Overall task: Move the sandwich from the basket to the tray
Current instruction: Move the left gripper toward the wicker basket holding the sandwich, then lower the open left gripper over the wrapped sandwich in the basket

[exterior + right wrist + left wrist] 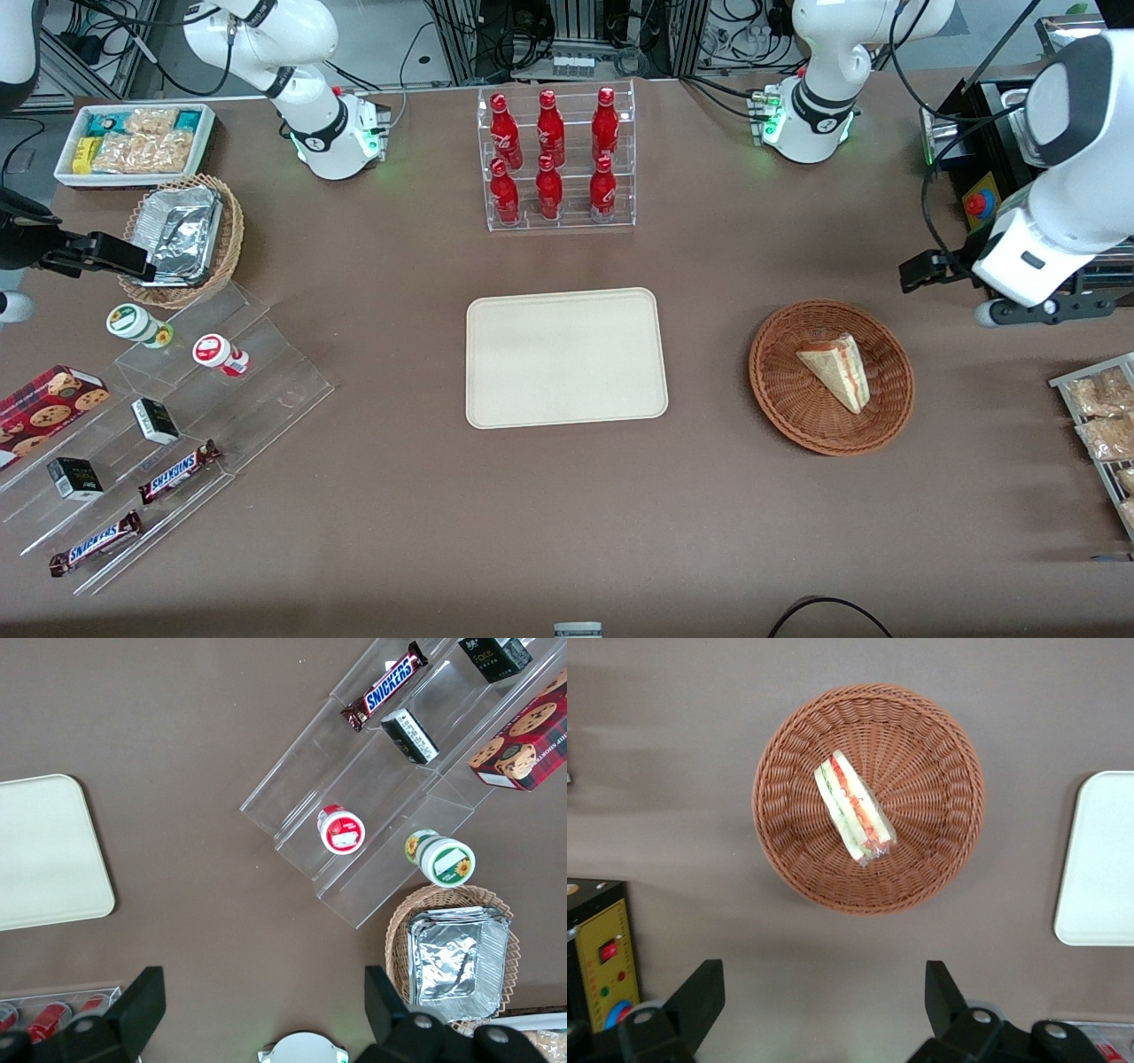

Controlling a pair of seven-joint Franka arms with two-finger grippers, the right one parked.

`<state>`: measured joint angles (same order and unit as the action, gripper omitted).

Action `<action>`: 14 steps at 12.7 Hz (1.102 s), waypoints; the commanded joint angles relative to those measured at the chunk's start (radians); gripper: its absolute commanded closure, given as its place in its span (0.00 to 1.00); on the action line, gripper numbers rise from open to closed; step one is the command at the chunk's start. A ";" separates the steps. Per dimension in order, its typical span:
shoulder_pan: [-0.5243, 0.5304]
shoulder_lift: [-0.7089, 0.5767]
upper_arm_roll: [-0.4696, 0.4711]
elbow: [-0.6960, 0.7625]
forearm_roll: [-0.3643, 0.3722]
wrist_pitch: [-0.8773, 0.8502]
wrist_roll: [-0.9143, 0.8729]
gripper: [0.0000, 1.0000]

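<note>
Reddish-brown round woven wicker basket (831, 378) sits on the brown table (567, 514) in the front view, toward the working arm's end, with the small triangular clear-wrapped sandwich (836, 369) lying inside it. Well apart from it, at the middle of the table, lies the flat cream-beige rectangular tray (566, 358), bare. Six red bottles stand in a clear acrylic rack (558, 159), farther from the camera than the tray. The left arm's gripper (921, 268) hangs above the table near the basket's rim, touching nothing

From the left wrist, the gripper (824, 992) has its two black fingers (700, 992) spread wide with nothing between them. The basket (939, 868) holds the sandwich (852, 806), its red and green filling showing, and a corner of the tray (1099, 859) appears beside it
</note>
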<state>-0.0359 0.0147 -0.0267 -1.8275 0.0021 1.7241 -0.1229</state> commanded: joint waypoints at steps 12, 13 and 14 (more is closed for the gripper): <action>-0.001 0.051 0.002 -0.343 0.007 0.488 -0.260 0.00; -0.004 0.059 0.002 -0.349 0.007 0.515 -0.350 0.00; -0.007 0.076 0.002 -0.351 0.007 0.544 -0.436 0.00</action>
<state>-0.0351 0.0731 -0.0251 -2.1670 0.0015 2.2168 -0.4245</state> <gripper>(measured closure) 0.000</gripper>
